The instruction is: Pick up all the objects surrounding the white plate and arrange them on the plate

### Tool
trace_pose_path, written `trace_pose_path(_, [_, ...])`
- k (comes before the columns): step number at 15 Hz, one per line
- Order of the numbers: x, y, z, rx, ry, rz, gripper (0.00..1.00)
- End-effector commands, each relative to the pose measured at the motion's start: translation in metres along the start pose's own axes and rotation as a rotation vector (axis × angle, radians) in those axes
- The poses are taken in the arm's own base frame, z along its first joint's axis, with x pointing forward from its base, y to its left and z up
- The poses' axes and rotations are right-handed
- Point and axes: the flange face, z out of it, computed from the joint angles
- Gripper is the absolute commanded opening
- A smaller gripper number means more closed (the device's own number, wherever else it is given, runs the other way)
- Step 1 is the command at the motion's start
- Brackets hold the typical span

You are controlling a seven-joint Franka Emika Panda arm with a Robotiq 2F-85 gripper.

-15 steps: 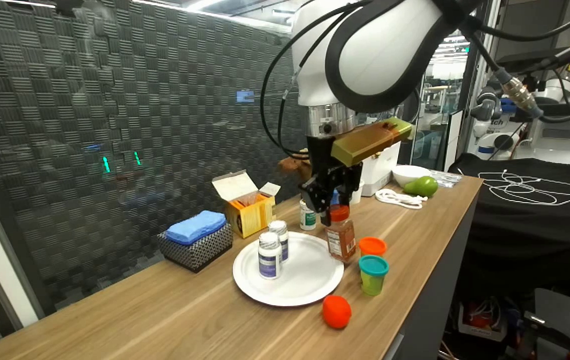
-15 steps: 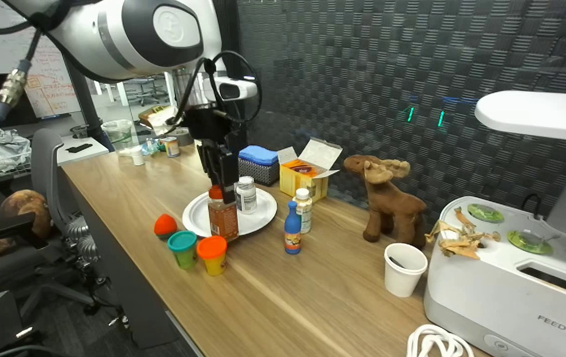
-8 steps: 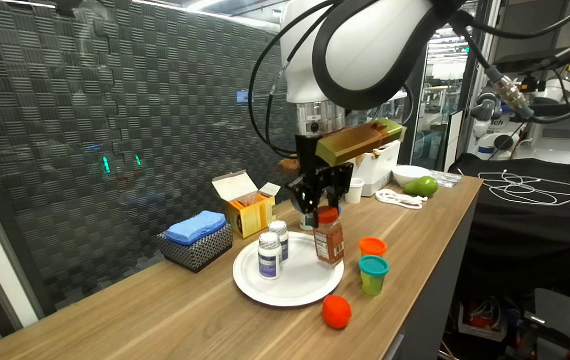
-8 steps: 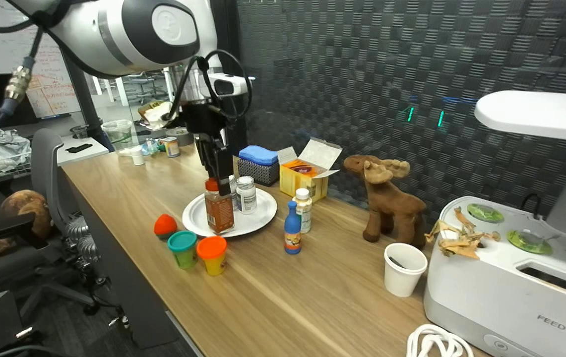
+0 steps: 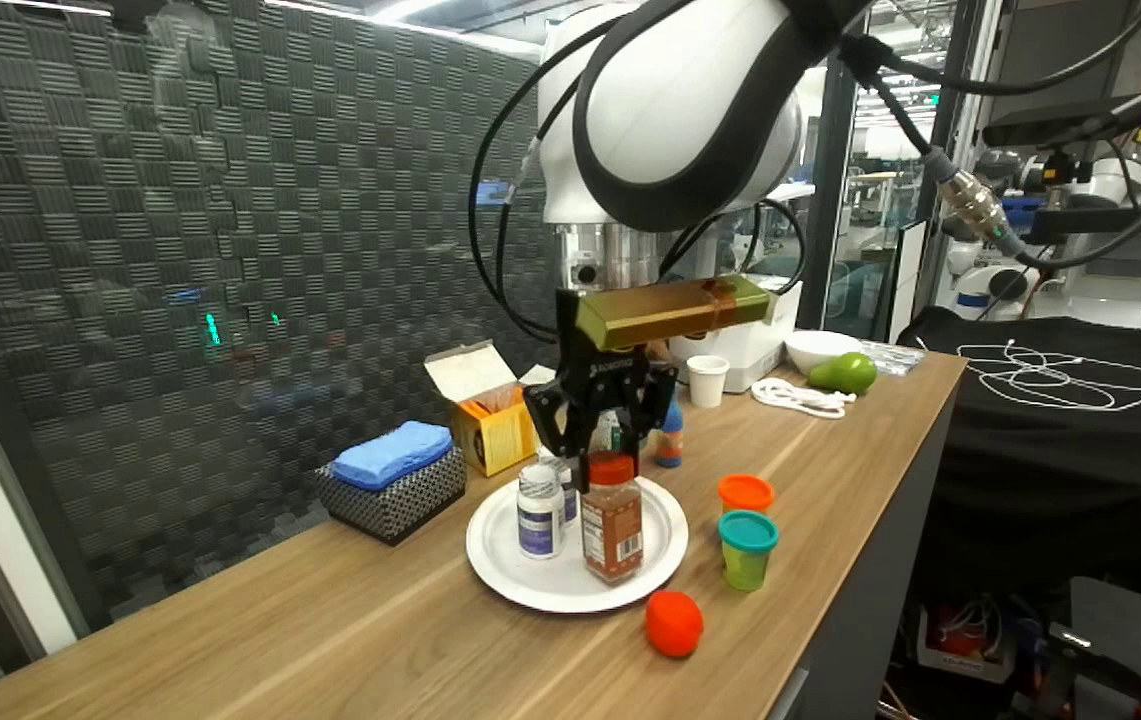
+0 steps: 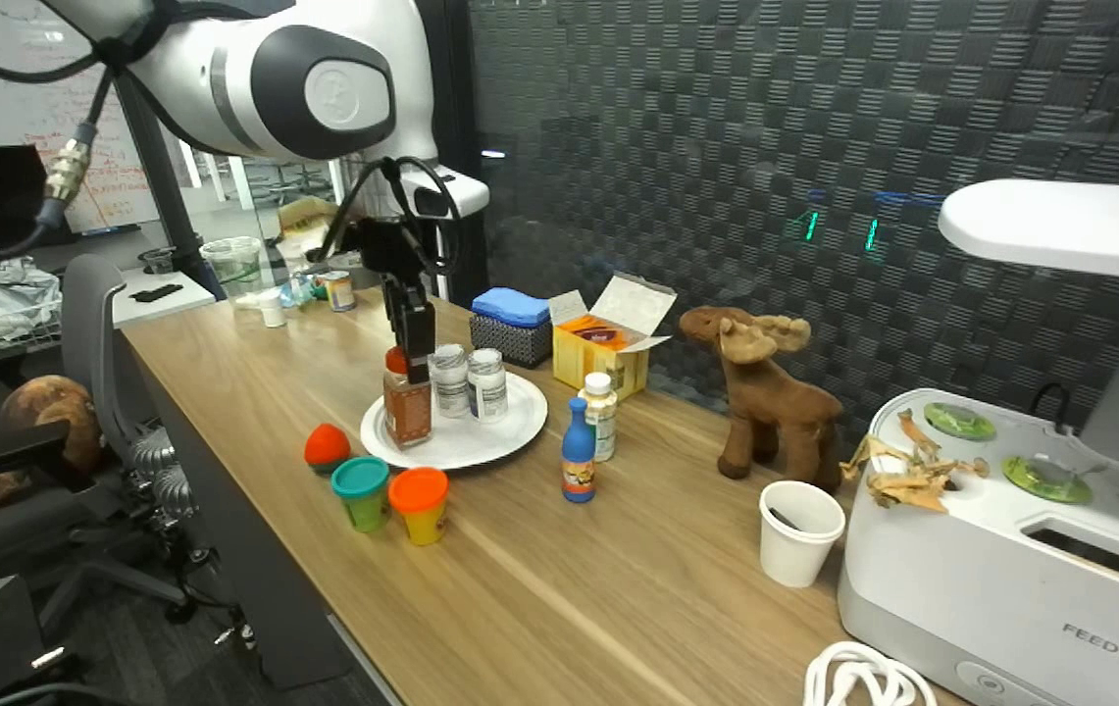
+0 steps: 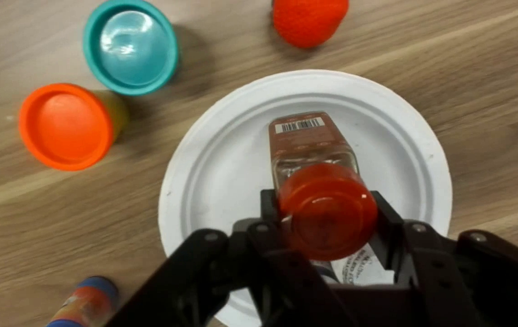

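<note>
A dark textured wall (image 5: pixel 180 220) stands behind a wooden counter (image 5: pixel 310 620). In an exterior view, the pincer (image 5: pixel 611 467), partway closed, grips the jar (image 5: pixel 614 535) by its top over the plate (image 5: pixel 520 587); I cannot tell whether the jar's base touches it. Two pill bottles (image 5: pixel 539 527) stand on the plate just beside the jar. The ball (image 5: pixel 673 624), the teal cup (image 5: pixel 747 555) and the orange cup (image 5: pixel 745 492) are on the counter, near the plate's rim.

In an exterior view, the blue bottle (image 6: pixel 579 456) stands just beside a white bottle (image 6: pixel 600 417), both off the plate. The yellow box (image 6: pixel 598 368) is behind them; the moose (image 6: pixel 775 392) and the paper cup (image 6: pixel 796 549) are well apart from the plate.

In the wrist view, the pincer's fingers (image 7: pixel 388 227) press the red cap (image 7: pixel 329 213) from both sides. The two cups stand just beside each other, the ball apart from them.
</note>
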Motion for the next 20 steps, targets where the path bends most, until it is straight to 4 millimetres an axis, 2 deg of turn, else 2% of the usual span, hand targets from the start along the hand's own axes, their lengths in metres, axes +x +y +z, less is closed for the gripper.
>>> trace_pose_path(1, [0.004,-0.022,-0.008,0.082,0.034,0.060,0.25])
trace_pose_path(11, [0.000,-0.031,0.007,0.104,0.139,0.038,0.25])
trace_pose_path(12, [-0.001,-0.031,0.008,0.095,0.142,0.031,0.28])
trace_pose_path(13, [-0.002,-0.030,0.008,0.080,0.138,0.017,0.75])
trace_pose_path(14, [-0.002,-0.029,0.006,0.069,0.146,0.007,0.76])
trace_pose_path(17, [-0.001,-0.018,-0.001,0.006,0.156,-0.018,0.98])
trace_pose_path(20, [0.006,-0.003,-0.014,-0.025,0.178,0.007,1.00])
